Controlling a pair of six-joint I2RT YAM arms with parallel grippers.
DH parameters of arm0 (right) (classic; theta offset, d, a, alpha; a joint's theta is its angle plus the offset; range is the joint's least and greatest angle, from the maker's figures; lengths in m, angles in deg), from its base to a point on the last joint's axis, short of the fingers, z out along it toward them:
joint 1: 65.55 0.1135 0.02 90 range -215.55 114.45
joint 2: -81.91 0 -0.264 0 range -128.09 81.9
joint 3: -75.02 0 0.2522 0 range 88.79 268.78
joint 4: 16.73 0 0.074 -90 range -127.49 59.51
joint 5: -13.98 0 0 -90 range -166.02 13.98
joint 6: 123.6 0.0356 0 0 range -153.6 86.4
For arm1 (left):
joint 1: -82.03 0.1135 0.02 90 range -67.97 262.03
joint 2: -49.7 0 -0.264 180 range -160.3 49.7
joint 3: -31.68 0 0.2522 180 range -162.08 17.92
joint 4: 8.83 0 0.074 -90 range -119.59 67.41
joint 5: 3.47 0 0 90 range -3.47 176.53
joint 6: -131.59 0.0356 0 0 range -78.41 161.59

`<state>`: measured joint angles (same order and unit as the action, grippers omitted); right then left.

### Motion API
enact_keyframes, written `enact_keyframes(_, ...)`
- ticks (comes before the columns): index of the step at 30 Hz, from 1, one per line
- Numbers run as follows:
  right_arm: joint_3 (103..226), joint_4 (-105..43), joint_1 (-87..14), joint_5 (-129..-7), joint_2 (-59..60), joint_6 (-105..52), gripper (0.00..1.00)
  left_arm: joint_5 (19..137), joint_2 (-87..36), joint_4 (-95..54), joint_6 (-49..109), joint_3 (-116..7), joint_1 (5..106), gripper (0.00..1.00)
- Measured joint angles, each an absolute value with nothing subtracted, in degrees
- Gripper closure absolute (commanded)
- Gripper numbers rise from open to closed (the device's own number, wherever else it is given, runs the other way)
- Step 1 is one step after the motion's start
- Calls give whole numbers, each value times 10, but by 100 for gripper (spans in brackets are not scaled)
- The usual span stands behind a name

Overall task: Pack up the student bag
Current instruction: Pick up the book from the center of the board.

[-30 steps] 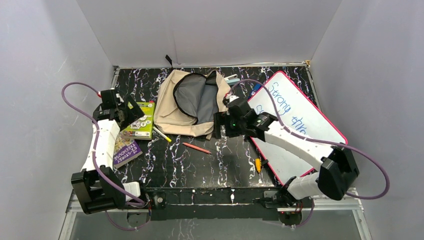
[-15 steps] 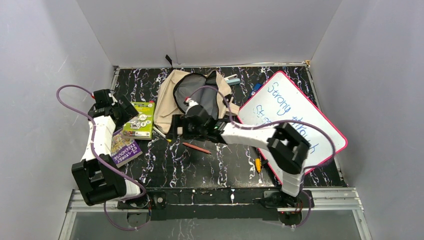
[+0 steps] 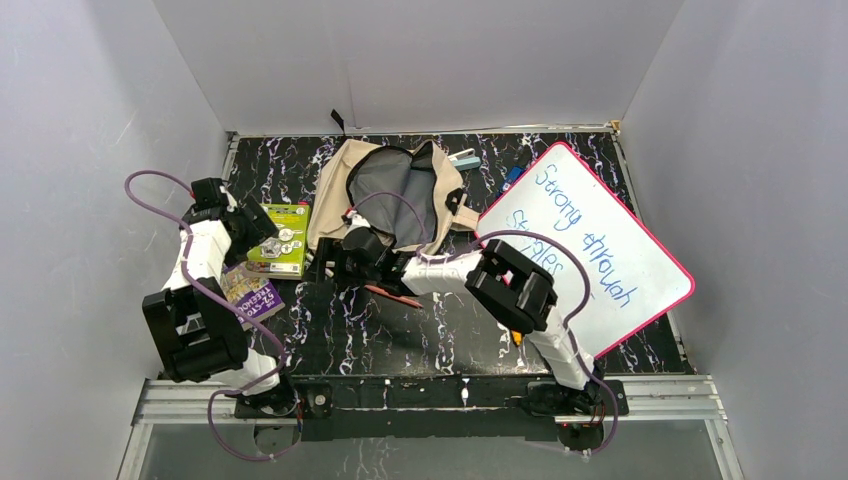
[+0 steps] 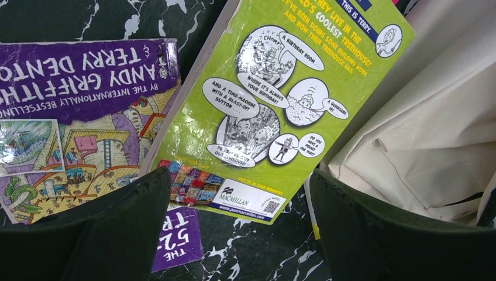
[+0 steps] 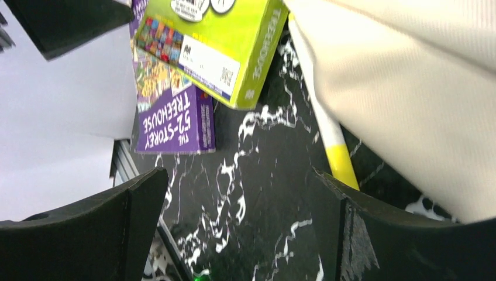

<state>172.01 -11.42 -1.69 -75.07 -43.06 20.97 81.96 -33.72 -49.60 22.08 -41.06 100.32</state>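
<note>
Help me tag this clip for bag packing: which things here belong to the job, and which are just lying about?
Job, likely: student bag; green book; purple book; yellow-tipped marker; red pencil.
Lying about, it seems: pink-framed whiteboard; small bluish item behind the bag.

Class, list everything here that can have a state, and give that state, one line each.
Beige fabric backpack: unzipped, mouth gaping, grey lining showing.
Pink-framed whiteboard: written on.
Green paperback book: closed, back cover up.
Purple paperback book: closed, partly under the green one.
Left gripper: open, empty.
Right gripper: open, empty.
</note>
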Motion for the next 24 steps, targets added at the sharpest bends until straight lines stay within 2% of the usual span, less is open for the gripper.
enact_keyframes(10, 1804, -89, -21, -773, -507, 238, 17, 810, -368, -497, 232, -420, 1004, 29)
enact_keyframes(15, 1835, -75, -26, -771, -546, 262, 19, 801, -376, -499, 236, -424, 1004, 33)
enact_keyframes(24, 1865, -66, -30, -773, -574, 299, 25, 801, -379, -501, 237, -427, 1004, 35)
